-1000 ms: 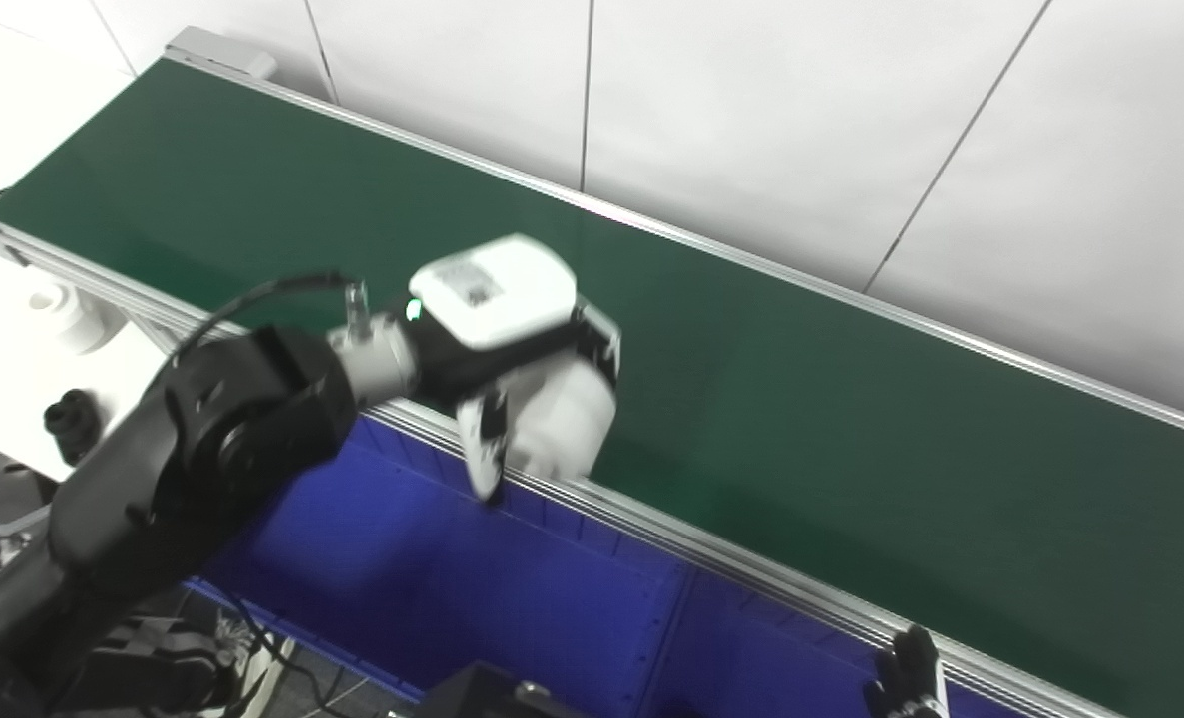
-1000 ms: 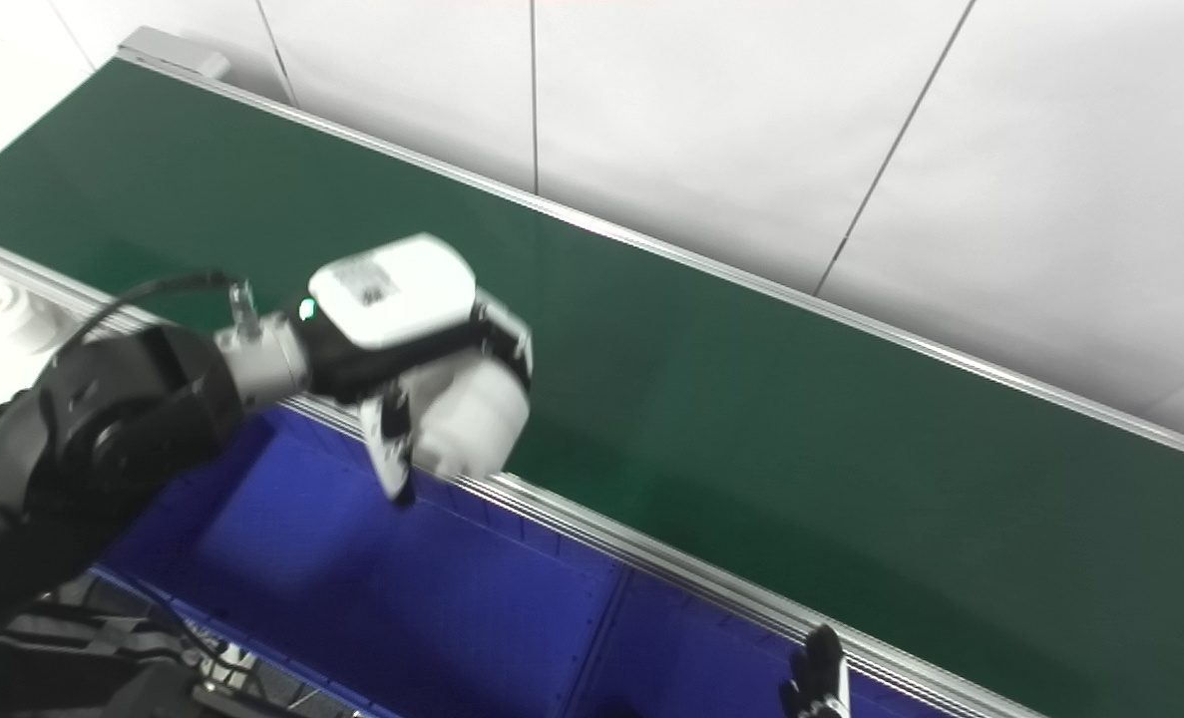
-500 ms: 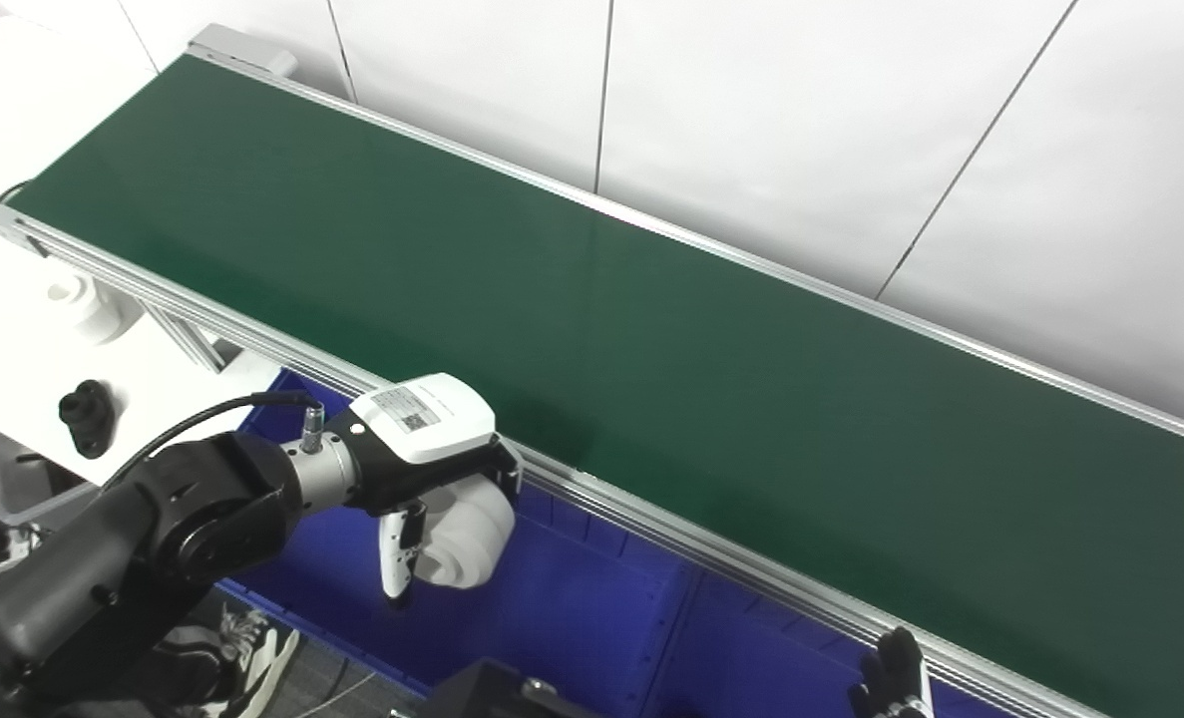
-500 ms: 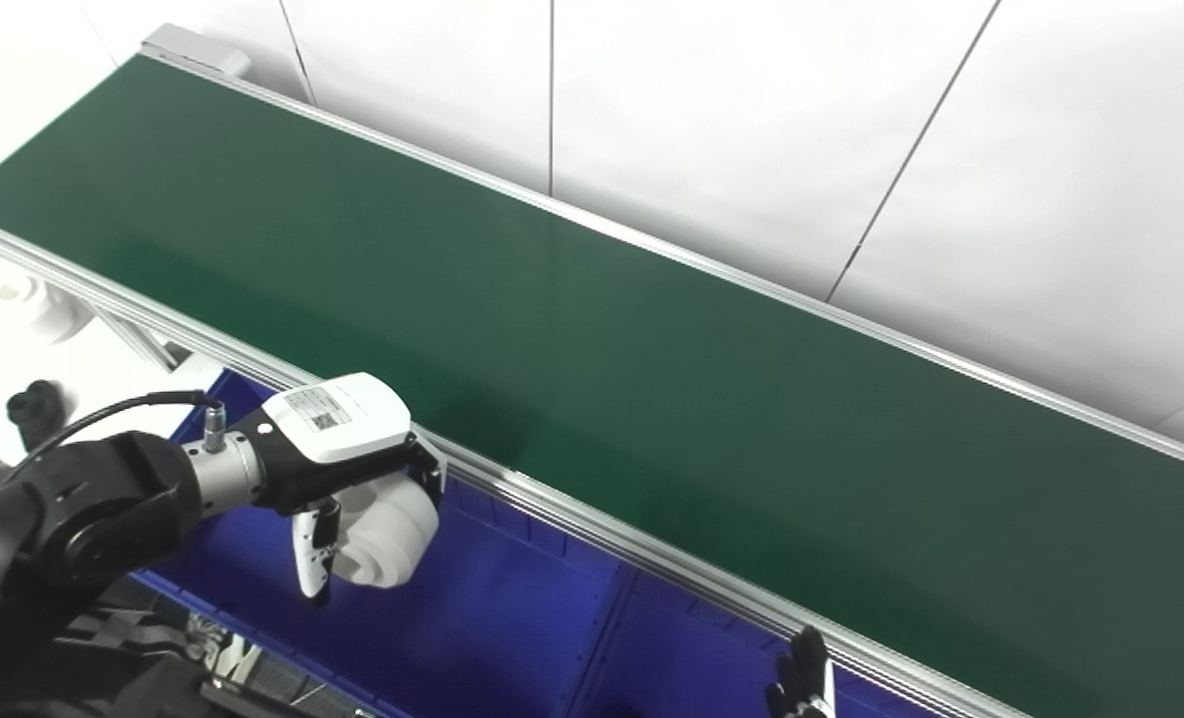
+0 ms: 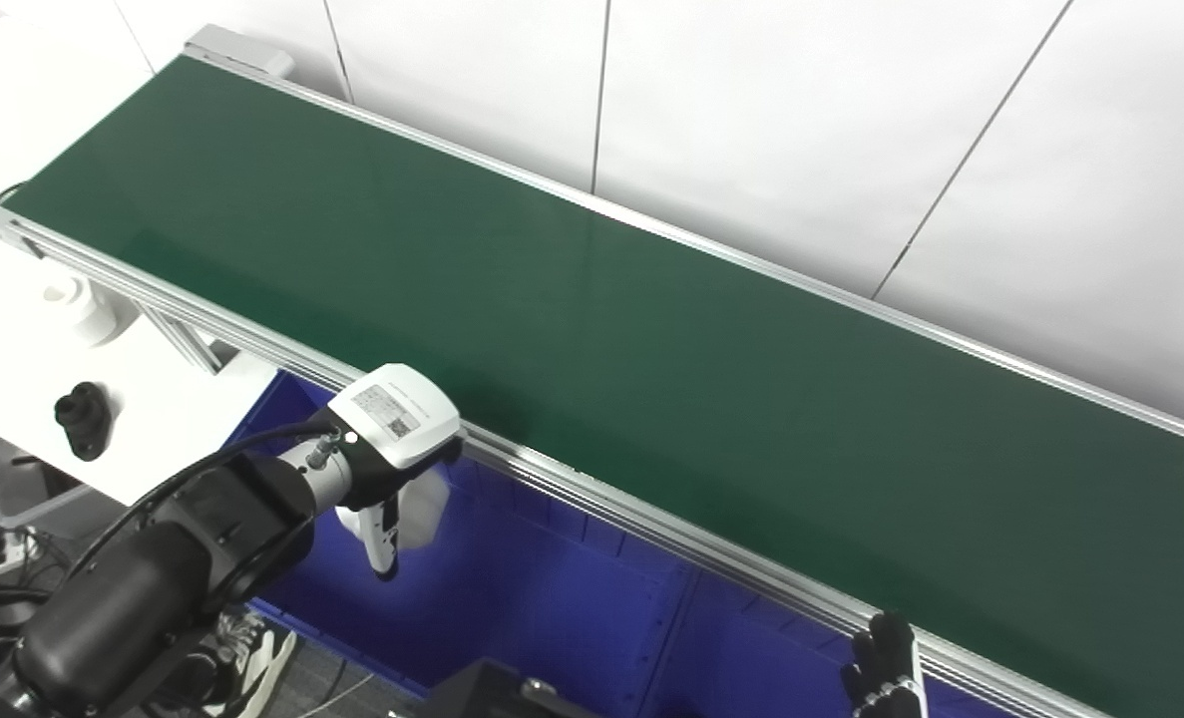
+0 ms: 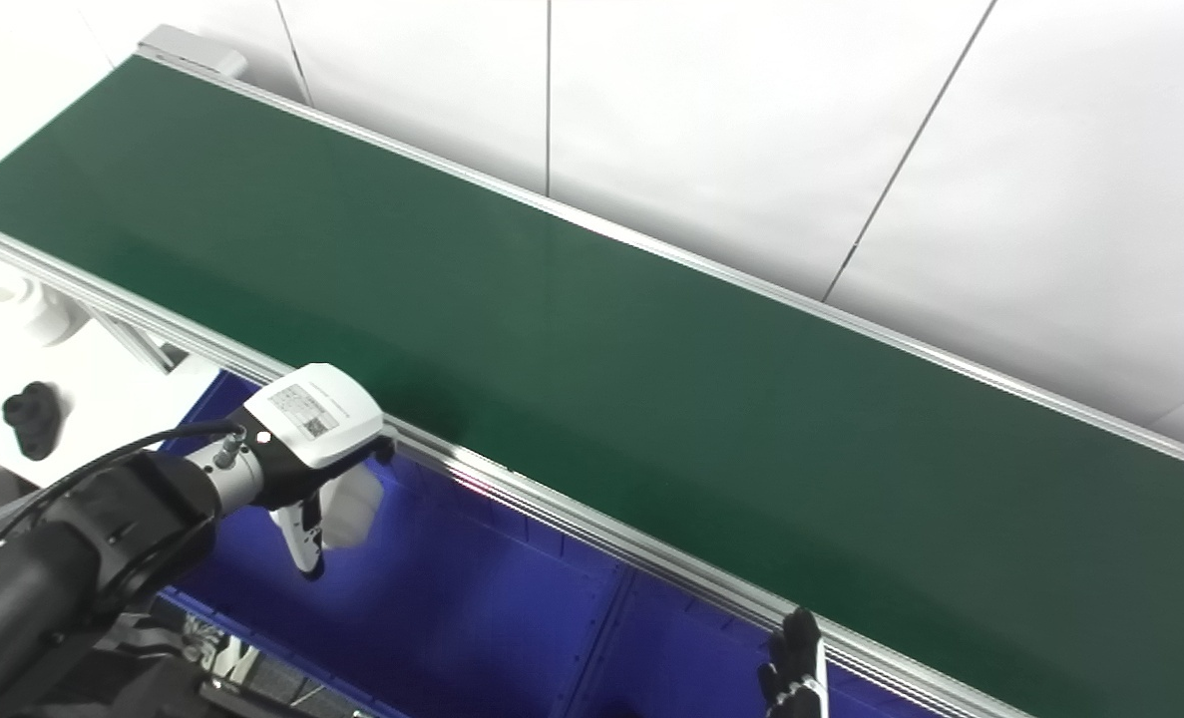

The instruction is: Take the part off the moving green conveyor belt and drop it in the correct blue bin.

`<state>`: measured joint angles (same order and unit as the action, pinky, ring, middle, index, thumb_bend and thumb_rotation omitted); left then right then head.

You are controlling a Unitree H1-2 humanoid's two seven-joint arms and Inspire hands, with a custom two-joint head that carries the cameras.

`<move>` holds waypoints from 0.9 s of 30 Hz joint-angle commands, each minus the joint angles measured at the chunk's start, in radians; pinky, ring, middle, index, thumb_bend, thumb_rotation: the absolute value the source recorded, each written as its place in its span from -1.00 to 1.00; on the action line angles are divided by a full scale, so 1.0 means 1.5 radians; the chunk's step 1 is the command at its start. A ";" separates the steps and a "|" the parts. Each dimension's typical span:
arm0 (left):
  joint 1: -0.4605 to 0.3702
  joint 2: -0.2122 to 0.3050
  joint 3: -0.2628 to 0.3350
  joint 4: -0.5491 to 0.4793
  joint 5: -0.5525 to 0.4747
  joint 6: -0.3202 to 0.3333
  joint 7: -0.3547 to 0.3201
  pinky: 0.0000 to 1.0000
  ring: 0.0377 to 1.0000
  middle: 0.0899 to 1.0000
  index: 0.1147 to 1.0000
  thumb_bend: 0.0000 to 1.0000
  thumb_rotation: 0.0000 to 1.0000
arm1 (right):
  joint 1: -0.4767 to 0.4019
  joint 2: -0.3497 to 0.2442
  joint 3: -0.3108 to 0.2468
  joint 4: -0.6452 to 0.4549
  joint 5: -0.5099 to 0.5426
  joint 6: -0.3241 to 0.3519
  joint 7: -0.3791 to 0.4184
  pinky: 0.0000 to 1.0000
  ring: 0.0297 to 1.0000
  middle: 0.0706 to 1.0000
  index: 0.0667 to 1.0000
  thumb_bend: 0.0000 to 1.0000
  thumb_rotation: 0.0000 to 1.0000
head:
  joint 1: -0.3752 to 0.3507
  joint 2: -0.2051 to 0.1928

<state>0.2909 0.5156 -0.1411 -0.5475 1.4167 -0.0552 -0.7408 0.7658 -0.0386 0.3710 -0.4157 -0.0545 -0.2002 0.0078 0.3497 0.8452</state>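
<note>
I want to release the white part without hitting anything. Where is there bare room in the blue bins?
The blue bin floor under the left hand and white part is bare, between the conveyor rail and the divider. The right hand crowds the neighbouring bin's rail edge.

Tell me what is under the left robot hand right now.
Beneath the left robot hand sits a white part, blurred, over the floor of the blue bin. The hand's shell covers the part's top, so whether the fingers grip it cannot be seen.
</note>
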 commanded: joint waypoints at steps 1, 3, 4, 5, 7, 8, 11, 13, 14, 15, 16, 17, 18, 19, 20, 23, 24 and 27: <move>-0.009 -0.006 0.009 -0.025 0.027 0.003 -0.024 1.00 0.99 0.99 0.87 0.96 0.62 | 0.008 0.004 0.001 -0.011 0.003 -0.004 0.005 1.00 1.00 1.00 1.00 0.62 1.00 | 0.000 0.001; -0.009 -0.008 0.013 -0.031 0.028 -0.003 -0.036 1.00 1.00 1.00 0.88 0.98 0.66 | 0.008 0.002 0.001 -0.010 0.005 -0.006 0.006 1.00 1.00 1.00 1.00 0.62 1.00 | 0.000 0.001; -0.007 -0.009 0.015 -0.035 0.025 -0.007 -0.039 1.00 1.00 1.00 0.86 0.99 0.68 | 0.007 0.002 0.001 -0.009 0.007 -0.007 0.007 1.00 1.00 1.00 1.00 0.61 1.00 | 0.000 0.001; -0.005 -0.009 0.018 -0.042 0.021 -0.010 -0.045 1.00 1.00 1.00 0.86 0.99 0.68 | 0.007 0.002 0.001 -0.009 0.008 -0.008 0.007 1.00 1.00 1.00 1.00 0.61 1.00 | 0.000 0.001; 0.001 -0.014 0.027 -0.068 -0.001 -0.008 -0.073 1.00 0.98 1.00 0.86 1.00 0.71 | 0.008 0.002 0.002 -0.010 0.008 -0.008 0.007 1.00 1.00 1.00 1.00 0.62 1.00 | 0.001 0.002; 0.003 -0.017 0.032 -0.087 -0.023 -0.002 -0.096 1.00 0.98 1.00 0.86 0.98 0.70 | 0.009 0.003 0.002 -0.011 0.008 -0.008 0.006 1.00 1.00 1.00 1.00 0.62 1.00 | -0.003 0.004; -0.011 -0.033 0.055 -0.189 -0.159 0.079 -0.243 1.00 0.99 0.99 0.89 0.93 0.79 | 0.009 0.004 0.003 -0.011 0.004 -0.010 0.005 1.00 1.00 1.00 1.00 0.63 1.00 | -0.016 0.007; -0.038 -0.036 0.085 -0.250 -0.354 0.229 -0.330 1.00 1.00 1.00 0.97 0.83 0.84 | 0.008 0.007 0.004 -0.009 0.000 -0.012 0.003 1.00 1.00 1.00 1.00 0.61 1.00 | -0.033 0.010; -0.043 -0.052 0.132 -0.263 -0.514 0.296 -0.347 1.00 1.00 1.00 0.98 0.79 0.84 | 0.008 0.010 0.005 -0.007 -0.002 -0.012 0.002 1.00 1.00 1.00 1.00 0.60 1.00 | -0.048 0.013; -0.037 -0.076 0.185 -0.268 -0.671 0.333 -0.351 1.00 1.00 1.00 0.99 0.76 0.83 | 0.007 0.013 0.008 -0.006 -0.006 -0.013 0.001 1.00 1.00 1.00 1.00 0.58 1.00 | -0.071 0.017; -0.016 -0.073 0.203 -0.268 -0.835 0.348 -0.296 1.00 1.00 1.00 1.00 0.75 0.82 | 0.007 0.016 0.010 -0.005 -0.011 -0.013 -0.001 1.00 1.00 1.00 1.00 0.57 1.00 | -0.077 0.018; 0.006 -0.048 0.199 -0.268 -0.974 0.350 -0.218 1.00 1.00 1.00 1.00 0.77 0.84 | 0.007 0.021 0.013 -0.003 -0.019 -0.013 -0.004 1.00 1.00 1.00 1.00 0.56 1.00 | -0.113 0.023; 0.031 -0.014 0.167 -0.268 -1.122 0.350 -0.110 1.00 1.00 1.00 1.00 0.88 0.83 | 0.007 0.024 0.017 -0.003 -0.024 -0.012 -0.006 1.00 0.99 1.00 1.00 0.55 1.00 | -0.120 0.023; 0.050 0.012 0.138 -0.268 -1.242 0.350 -0.023 1.00 1.00 1.00 1.00 0.94 0.81 | 0.007 0.029 0.021 -0.002 -0.032 -0.011 -0.008 1.00 0.99 1.00 1.00 0.55 1.00 | -0.159 0.029; 0.060 0.027 0.121 -0.268 -1.313 0.350 0.027 1.00 1.00 1.00 1.00 0.97 0.80 | 0.007 0.032 0.024 -0.001 -0.036 -0.010 -0.009 1.00 0.99 1.00 1.00 0.54 1.00 | -0.159 0.029; 0.099 -0.050 0.087 -0.268 -1.533 0.350 0.161 1.00 1.00 1.00 1.00 1.00 0.71 | 0.008 0.051 0.041 0.002 -0.047 -0.003 -0.014 1.00 0.98 1.00 1.00 0.57 1.00 | -0.253 0.040; 0.110 -0.080 0.083 -0.268 -1.558 0.350 0.189 1.00 1.00 1.00 1.00 1.00 0.79 | 0.009 0.058 0.046 0.004 -0.055 -0.002 -0.018 1.00 0.95 0.99 1.00 0.58 1.00 | -0.287 0.040; 0.142 -0.175 0.099 -0.268 -1.458 0.350 0.214 1.00 1.00 1.00 1.00 1.00 0.81 | 0.008 0.082 0.056 0.016 -0.085 -0.008 -0.033 0.95 0.89 0.95 0.95 0.62 1.00 | -0.350 0.040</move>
<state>0.3698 0.3923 -0.0063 -0.8452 0.1682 0.2735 -1.0322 0.7407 -0.0261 0.3776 -0.3103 -0.0752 -0.2002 -0.0025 -0.1763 0.9051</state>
